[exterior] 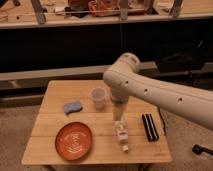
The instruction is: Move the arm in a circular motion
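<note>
The cream-white arm of thick rounded segments with small dark dots reaches in from the right edge over the wooden table. Its elbow joint hangs above the table's middle. From there a short segment points down to the narrow yellowish gripper. The gripper hovers just right of a translucent cup and high above a white object lying on the table.
A blue sponge lies left of the cup. An orange plate sits at the front left. A black rectangular object lies at the right. Behind the table runs a dark shelf unit with cluttered items on top.
</note>
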`<action>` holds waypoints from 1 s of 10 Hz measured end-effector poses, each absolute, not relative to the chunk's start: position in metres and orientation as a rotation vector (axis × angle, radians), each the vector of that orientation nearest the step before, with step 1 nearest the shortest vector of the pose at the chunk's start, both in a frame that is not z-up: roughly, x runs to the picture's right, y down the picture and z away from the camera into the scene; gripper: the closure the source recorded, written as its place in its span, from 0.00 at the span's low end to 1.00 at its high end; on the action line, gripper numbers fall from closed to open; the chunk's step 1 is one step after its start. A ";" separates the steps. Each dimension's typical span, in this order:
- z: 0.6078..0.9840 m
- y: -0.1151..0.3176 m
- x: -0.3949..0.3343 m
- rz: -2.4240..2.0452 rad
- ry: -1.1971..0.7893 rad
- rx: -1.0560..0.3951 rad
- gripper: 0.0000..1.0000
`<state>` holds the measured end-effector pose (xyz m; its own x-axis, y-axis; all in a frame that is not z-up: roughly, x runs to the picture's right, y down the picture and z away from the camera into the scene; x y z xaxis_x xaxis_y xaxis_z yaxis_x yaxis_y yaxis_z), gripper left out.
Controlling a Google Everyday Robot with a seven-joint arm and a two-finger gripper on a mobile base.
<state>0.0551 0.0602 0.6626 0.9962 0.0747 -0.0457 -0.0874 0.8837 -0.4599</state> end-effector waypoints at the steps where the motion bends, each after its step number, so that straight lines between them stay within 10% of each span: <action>1: 0.668 0.051 0.050 0.065 0.018 -0.473 0.20; 10: 0.730 0.006 0.042 0.013 0.011 -0.503 0.20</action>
<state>0.0416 0.0063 0.7298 0.9999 0.0103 -0.0135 -0.0155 0.8761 -0.4818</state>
